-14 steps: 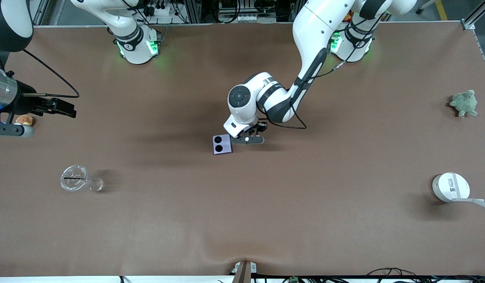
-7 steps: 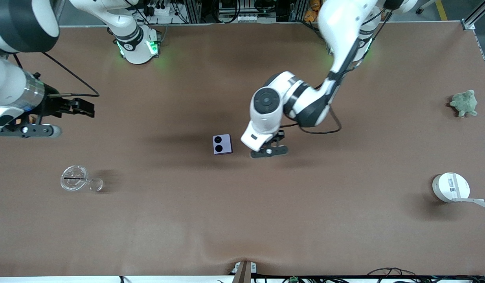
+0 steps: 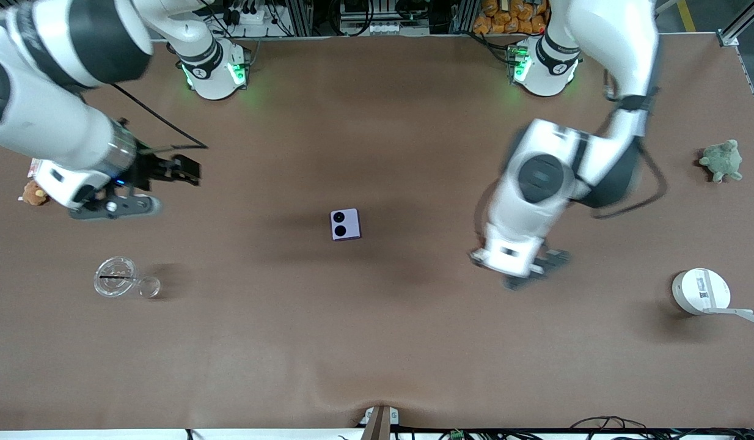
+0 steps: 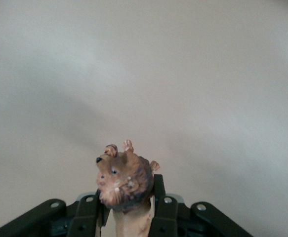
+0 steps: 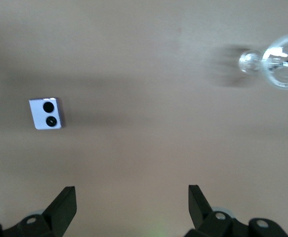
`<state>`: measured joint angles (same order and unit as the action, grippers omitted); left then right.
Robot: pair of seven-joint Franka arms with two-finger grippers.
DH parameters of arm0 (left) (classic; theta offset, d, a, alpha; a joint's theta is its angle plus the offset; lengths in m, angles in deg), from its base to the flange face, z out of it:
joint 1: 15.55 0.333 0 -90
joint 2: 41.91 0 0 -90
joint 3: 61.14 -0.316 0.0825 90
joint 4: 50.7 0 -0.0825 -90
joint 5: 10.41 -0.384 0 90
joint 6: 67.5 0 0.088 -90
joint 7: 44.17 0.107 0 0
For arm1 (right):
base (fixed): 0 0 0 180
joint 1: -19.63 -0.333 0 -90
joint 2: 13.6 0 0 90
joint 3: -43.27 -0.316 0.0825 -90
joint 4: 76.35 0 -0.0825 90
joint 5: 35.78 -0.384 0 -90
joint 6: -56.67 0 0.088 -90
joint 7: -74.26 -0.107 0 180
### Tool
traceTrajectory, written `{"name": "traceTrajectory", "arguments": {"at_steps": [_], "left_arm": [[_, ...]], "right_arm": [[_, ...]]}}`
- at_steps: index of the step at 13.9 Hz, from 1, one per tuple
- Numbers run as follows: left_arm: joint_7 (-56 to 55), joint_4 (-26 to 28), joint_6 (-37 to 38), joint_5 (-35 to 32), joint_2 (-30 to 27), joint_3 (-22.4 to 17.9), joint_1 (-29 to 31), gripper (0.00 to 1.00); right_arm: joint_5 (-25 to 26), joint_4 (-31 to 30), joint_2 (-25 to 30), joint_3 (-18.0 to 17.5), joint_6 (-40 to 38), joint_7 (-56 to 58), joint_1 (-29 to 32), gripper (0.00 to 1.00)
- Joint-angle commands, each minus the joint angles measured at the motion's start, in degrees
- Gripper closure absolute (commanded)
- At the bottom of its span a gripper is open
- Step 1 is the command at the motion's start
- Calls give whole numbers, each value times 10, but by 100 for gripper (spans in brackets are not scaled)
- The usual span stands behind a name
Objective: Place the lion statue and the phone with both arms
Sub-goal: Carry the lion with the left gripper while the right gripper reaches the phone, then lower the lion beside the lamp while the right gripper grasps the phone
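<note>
With the phone (image 3: pixel 345 224) lying mid-table, the left gripper (image 4: pixel 126 217), toward the white device (image 3: pixel 701 291), pinched the lion statue (image 4: pixel 124 183) while the right gripper (image 5: pixel 129 205) gaped empty; that thin clamp risked slipping.

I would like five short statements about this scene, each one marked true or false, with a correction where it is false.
1. The left gripper is shut on the lion statue. True.
2. The phone lies flat on the table, held by no gripper. True.
3. The right gripper holds the phone. False: its fingers are open and empty, over bare table toward the right arm's end.
4. The clear glass is nearer to the front camera than the phone. True.
5. The green plush turtle sits beside the phone. False: it is at the left arm's end of the table, apart from the phone.
</note>
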<state>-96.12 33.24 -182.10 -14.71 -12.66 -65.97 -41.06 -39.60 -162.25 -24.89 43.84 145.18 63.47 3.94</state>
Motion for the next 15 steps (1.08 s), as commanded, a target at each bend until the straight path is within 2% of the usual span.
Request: {"name": "traceTrajectory", "arguments": {"at_steps": [1,4,7,10,13,15], "left_arm": [[11,0,6,-1,9,-1,60,100],[121,2,8,-55,40,-1,120,100],[198,-1,3,-132,91,-1,140,100],[296,-2,-8,-155,116,-1,169,100],[443,-1,-28,-158,118,-1,229,100],[544,-2,-44,-155,119,0,260,100]], "right_arm": [[-8,15,-38,4,30,-69,-43,0],[-16,14,-76,4,77,-151,-107,0],[-16,14,-132,4,176,-208,-153,0],[-24,12,-165,3,212,-215,-164,0],[-55,0,-206,3,271,-205,-191,0],[-56,-5,-229,2,303,-154,-196,0]]}}
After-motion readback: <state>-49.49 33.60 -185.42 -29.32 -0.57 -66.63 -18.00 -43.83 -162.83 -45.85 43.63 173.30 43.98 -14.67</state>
